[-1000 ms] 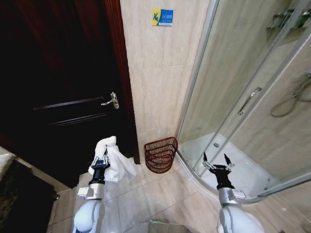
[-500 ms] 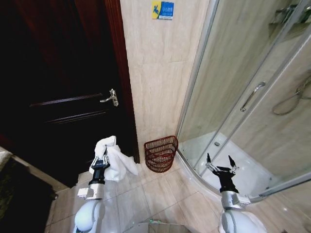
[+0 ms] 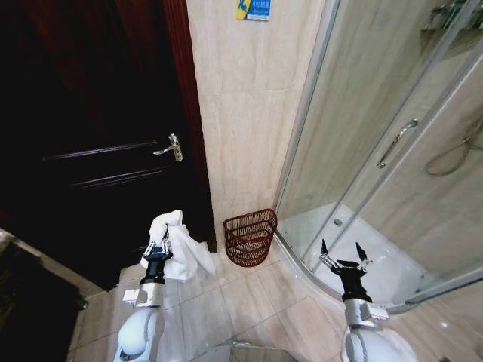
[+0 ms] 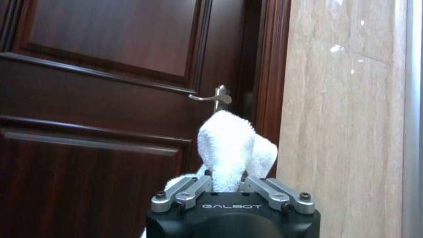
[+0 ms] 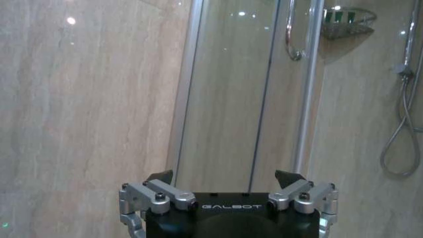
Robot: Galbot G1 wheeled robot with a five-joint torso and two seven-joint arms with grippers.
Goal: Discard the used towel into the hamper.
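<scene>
The robot has edged closer: the left gripper (image 3: 158, 246) still clamps the crumpled white towel (image 3: 175, 245), near the reddish-brown wire hamper (image 3: 250, 238) on the floor; the right gripper (image 3: 341, 253) stays spread, empty.

The scene is lit unevenly: the beige wall tiles (image 3: 249, 128) and shower glass (image 3: 355, 136) are brightly lit, while the dark wooden door (image 3: 90, 136) is lost in deep shadow. Small ceiling-light glints are seen on the glass (image 5: 244, 14). Straight lines are bent toward the head view's edges.
</scene>
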